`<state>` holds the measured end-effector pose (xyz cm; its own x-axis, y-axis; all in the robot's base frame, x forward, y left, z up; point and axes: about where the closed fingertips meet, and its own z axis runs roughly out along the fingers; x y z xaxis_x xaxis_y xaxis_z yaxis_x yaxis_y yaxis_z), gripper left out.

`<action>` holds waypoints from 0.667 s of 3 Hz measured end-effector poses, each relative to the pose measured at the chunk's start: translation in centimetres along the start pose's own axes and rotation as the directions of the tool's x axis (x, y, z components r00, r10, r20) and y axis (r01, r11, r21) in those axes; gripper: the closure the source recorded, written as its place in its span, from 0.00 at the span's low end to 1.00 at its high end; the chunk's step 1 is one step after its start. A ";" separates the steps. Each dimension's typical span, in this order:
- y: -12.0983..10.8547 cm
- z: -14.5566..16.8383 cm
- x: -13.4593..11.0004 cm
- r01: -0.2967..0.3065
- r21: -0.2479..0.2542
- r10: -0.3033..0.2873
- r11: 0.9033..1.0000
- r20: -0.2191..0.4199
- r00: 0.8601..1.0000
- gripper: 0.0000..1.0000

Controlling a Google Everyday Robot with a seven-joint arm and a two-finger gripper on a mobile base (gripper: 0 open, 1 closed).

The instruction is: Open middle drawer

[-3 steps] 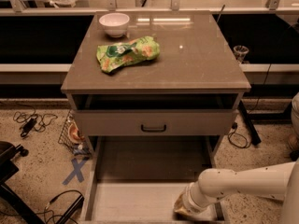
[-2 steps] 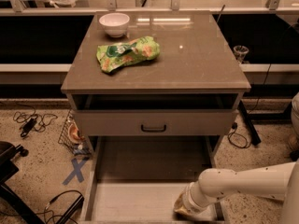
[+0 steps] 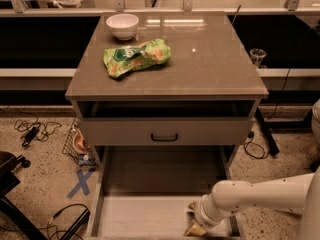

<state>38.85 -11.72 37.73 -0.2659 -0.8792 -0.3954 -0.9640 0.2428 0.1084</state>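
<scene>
Under tabletop (image 3: 210, 64), top drawer (image 3: 115, 132) — flat grey-brown front w/ black bar handle (image 3: 164, 137), shut; gripper (image 3: 196, 222) by middle drawer (image 3: 140, 216), grip unclear.

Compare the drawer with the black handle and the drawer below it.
The top drawer is pushed in, flush with the cabinet; the middle drawer is pulled far out. The top drawer shows its flat front with a black handle; the middle drawer shows its inside floor. The gripper sits by the middle drawer's front right corner, well away from the top drawer. Both are grey-brown and about as wide.
</scene>
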 end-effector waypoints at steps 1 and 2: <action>0.1 0.1 0.0 0.000 -0.002 0.000 1.000 0.000 1.000 0.00; 0.1 0.1 0.0 0.000 -0.002 0.000 1.000 0.000 1.000 0.00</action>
